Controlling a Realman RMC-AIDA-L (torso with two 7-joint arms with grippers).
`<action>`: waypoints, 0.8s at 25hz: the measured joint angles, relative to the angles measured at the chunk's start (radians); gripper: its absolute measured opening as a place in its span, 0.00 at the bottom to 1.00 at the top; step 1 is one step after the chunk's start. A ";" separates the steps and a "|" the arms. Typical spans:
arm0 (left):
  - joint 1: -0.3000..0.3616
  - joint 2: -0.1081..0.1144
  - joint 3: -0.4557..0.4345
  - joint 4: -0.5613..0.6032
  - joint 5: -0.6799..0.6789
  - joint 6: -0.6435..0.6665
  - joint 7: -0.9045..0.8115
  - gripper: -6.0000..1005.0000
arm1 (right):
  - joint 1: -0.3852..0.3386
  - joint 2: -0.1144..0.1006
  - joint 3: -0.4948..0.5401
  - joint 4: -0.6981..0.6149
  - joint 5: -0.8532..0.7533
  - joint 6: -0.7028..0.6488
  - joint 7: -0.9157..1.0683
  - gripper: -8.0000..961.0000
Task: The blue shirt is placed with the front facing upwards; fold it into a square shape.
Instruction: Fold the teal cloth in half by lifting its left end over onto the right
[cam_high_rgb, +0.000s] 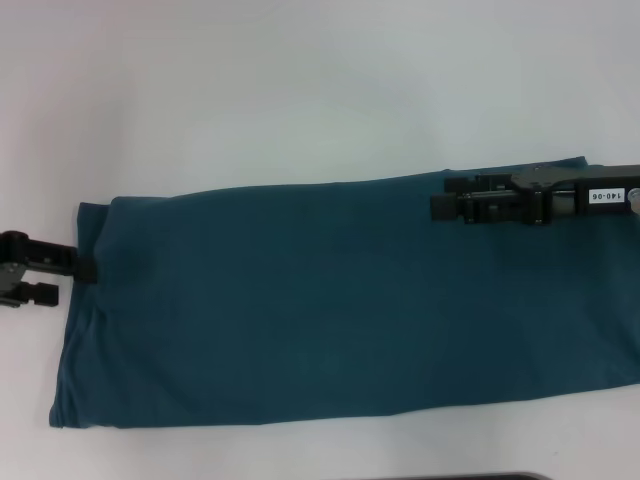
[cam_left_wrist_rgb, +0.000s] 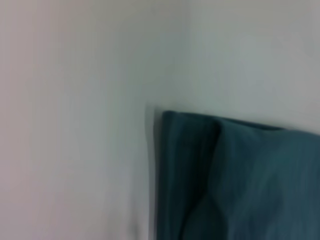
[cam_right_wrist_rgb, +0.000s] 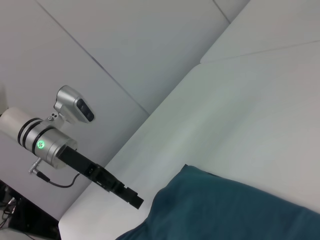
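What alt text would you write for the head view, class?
A blue shirt, folded into a long band, lies across a white table. The left end effector is at its left edge; the right end effector reaches over its far right corner.

White table (cam_high_rgb: 300, 90) — blue shirt (cam_high_rgb: 330, 310) lying flat on it, folded into long band.

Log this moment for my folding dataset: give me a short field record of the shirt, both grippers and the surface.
garment: the blue shirt, already folded into a long band lying across the table, no lettering showing
left gripper: left gripper at the shirt's left end, touching the edge of the cloth
right gripper: right gripper lying over the shirt's far right part
surface: white table
fold state: long rectangle, not yet a square
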 joint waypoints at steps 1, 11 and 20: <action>0.000 0.000 0.005 0.006 0.000 -0.004 0.000 0.75 | 0.000 0.000 0.000 0.000 0.000 0.000 0.000 0.83; -0.002 -0.005 0.016 0.028 0.001 -0.046 0.001 0.75 | -0.001 0.000 0.000 0.000 0.000 0.001 0.000 0.82; -0.007 -0.006 0.052 0.053 0.011 -0.084 -0.001 0.75 | -0.009 0.000 0.000 0.000 0.000 0.001 0.000 0.82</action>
